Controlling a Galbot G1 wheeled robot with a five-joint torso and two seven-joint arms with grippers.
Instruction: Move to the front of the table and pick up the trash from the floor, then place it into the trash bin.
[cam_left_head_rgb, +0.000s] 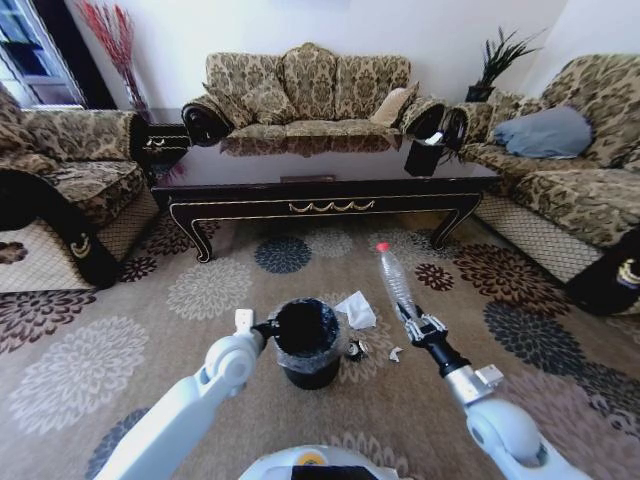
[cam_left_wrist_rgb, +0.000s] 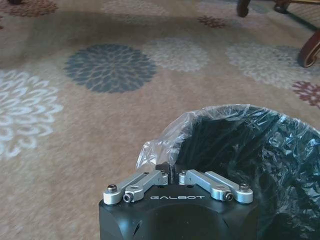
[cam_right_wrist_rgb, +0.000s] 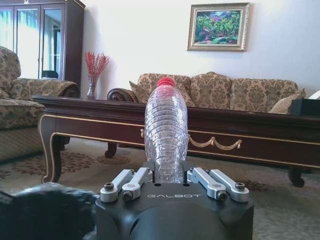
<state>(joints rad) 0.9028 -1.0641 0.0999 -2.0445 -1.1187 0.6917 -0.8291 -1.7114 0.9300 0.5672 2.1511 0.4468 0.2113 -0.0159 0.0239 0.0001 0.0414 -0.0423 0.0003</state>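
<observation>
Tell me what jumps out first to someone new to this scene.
The right gripper holds a clear bottle with a red cap roughly level above the carpet. The left gripper pinches the bin by its rim, with a tissue lying just beyond it, before the table.

This is a home living room. Three patterned brocade sofas, one along the back wall (cam_left_head_rgb: 310, 90) and one down each side, ring a long glossy dark coffee table (cam_left_head_rgb: 320, 190) with gold scroll trim and curved legs. A carpet (cam_left_head_rgb: 120, 330) of large flower medallions covers the floor. A framed landscape painting (cam_right_wrist_rgb: 218, 27) hangs on the pale wall, a vase of red stems (cam_right_wrist_rgb: 94, 75) stands by a tall dark cabinet (cam_right_wrist_rgb: 47, 40), and a potted plant (cam_left_head_rgb: 500, 60) sits in the far corner.
</observation>
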